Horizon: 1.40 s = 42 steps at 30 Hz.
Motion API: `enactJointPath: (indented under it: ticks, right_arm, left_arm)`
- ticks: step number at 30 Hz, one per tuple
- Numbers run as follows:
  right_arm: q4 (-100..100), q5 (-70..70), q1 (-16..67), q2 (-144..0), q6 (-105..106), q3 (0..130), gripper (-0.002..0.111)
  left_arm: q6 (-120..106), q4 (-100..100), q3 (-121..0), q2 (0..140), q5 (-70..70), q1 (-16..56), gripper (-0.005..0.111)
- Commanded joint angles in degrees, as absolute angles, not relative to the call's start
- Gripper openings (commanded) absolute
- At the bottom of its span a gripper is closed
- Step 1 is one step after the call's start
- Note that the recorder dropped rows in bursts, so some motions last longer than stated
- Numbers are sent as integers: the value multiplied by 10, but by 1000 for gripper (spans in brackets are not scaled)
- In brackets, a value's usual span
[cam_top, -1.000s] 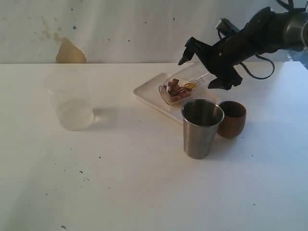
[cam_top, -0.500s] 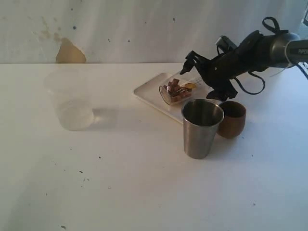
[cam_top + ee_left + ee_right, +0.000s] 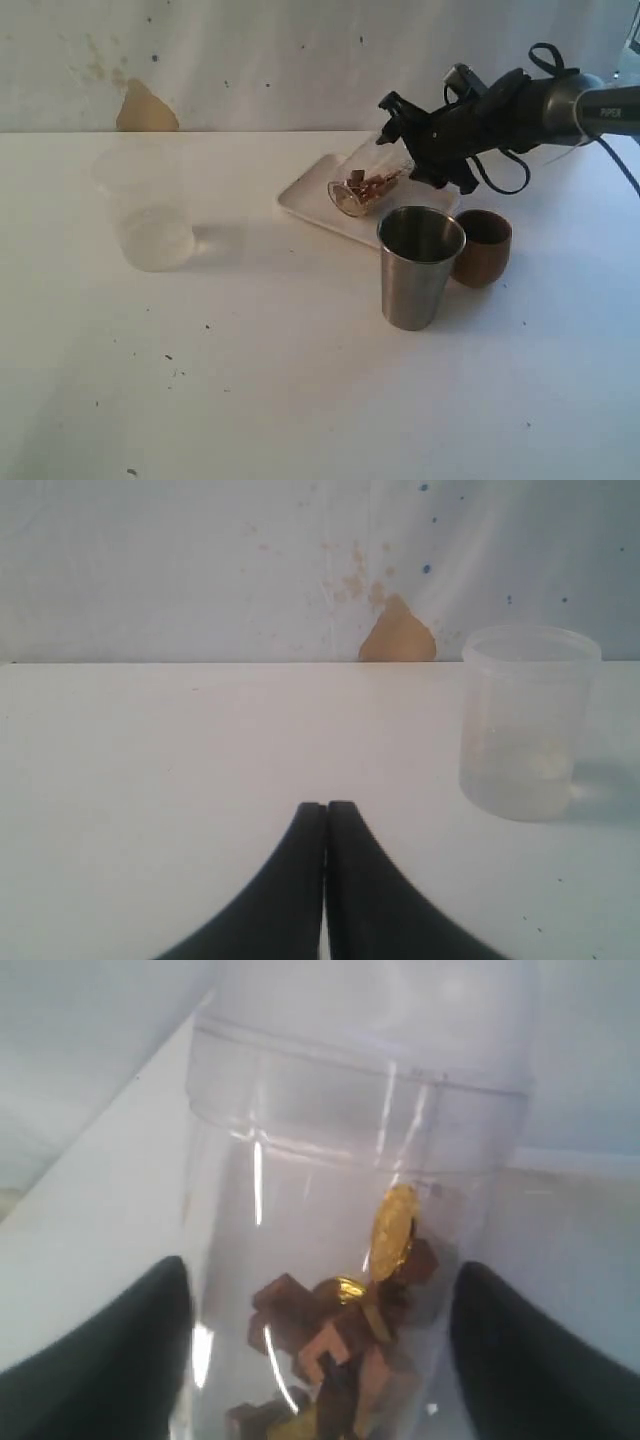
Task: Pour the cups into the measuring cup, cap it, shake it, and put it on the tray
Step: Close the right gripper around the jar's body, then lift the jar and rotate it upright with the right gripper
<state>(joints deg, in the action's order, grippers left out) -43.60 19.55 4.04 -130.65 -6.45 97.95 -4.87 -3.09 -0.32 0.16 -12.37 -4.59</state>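
The measuring cup (image 3: 370, 180) lies tilted on the white tray (image 3: 305, 195), its lower end resting on the tray. Brown pieces and gold coins (image 3: 385, 1290) are heaped inside it. My right gripper (image 3: 405, 145) reaches in from the right, and its two dark fingers press the cup's clear walls (image 3: 350, 1190) from either side. The steel tumbler (image 3: 418, 265) stands upright in front of the tray, with the brown wooden cup (image 3: 485, 247) just to its right. My left gripper (image 3: 325, 805) is shut on nothing, high over bare table.
A frosted plastic cup (image 3: 148, 205) stands alone on the left of the white table, also ahead of the left gripper (image 3: 525, 725). A pale wall with a brown stain (image 3: 145, 108) runs along the table's back edge.
My right gripper came down over the tray and its fingers closed in on the measuring cup. The cup's gripped end has tipped upward and its contents now lie along its lower wall.
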Motion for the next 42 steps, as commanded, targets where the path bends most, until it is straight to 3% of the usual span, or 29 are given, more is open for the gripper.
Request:
enactJointPath:
  ticks: [1, 7, 9, 11, 13, 14, 25, 42]
  right_arm:
    - [-415, 210, 40, -1312, -55, 978, 0]
    - [-414, 217, 40, -1287, 0, 995, 0]
    - [-415, 221, 40, -1284, 0, 1004, 6]
    - [-415, 245, 40, -1284, 0, 1019, 41]
    - [-418, 256, 41, -1285, 0, 1033, 89]
    - [-418, 256, 44, -1286, 0, 1037, 106]
    - [-416, 253, 68, -1337, -43, 1052, 104]
    - [-443, 138, 68, -1395, -67, 1056, 104]
  left_arm:
    - [-48, -29, 0, 0, -117, -48, 0]
    - [-48, -29, 0, 0, -117, -48, 0]
    - [-48, -29, 0, 0, -117, -48, 0]
    - [-48, -29, 0, 0, -117, -48, 0]
    - [-48, -29, 0, 0, -117, -48, 0]
    - [-48, -29, 0, 0, -117, -48, 0]
    - [-48, -29, 0, 0, -117, -48, 0]
    - [-48, -29, 0, 0, -117, -48, 0]
